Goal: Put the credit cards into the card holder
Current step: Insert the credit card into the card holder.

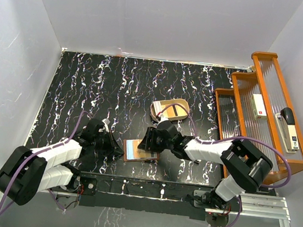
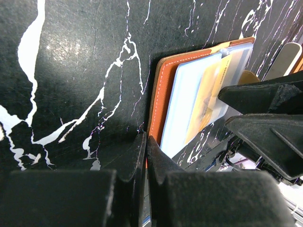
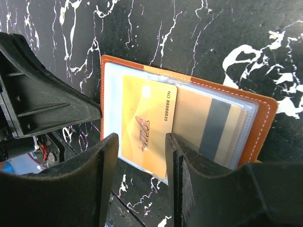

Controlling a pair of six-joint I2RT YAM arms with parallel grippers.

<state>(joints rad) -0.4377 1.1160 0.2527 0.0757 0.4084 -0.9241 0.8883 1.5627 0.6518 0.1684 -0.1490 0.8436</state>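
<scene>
Left tool (image 2: 144,142): fingers pressed together with no visible gap. A sliver of orange edge runs in between the tips, so the tool is pinching the left border of the card holder (image 3: 265,118).

Right tool (image 3: 141,137): fingers spread partway with a clear gap between them, and nothing is clamped. The tool hangs over the near edge of the card holder, its fingers on either side of the yellow card (image 3: 142,109). Whether either tip touches the card cannot be told.

Card holder: lies opened flat on the black marbled worktop (image 1: 89,83), between the two tools and inner face up. It has an orange-brown cover with pale stitching and clear plastic pockets.

Yellow card: lies on the left half of the card holder, directly under the right tool's gap. Its near edge lies inside the holder's lower border.

Second card (image 3: 213,127): sits in the right-hand pocket under the clear plastic, tan with a dark stripe across it.

Legible writing: the yellow card carries "VIP" in slanted letters. Along one edge it reads "NO" followed by a run of digits, mostly eights.
</scene>
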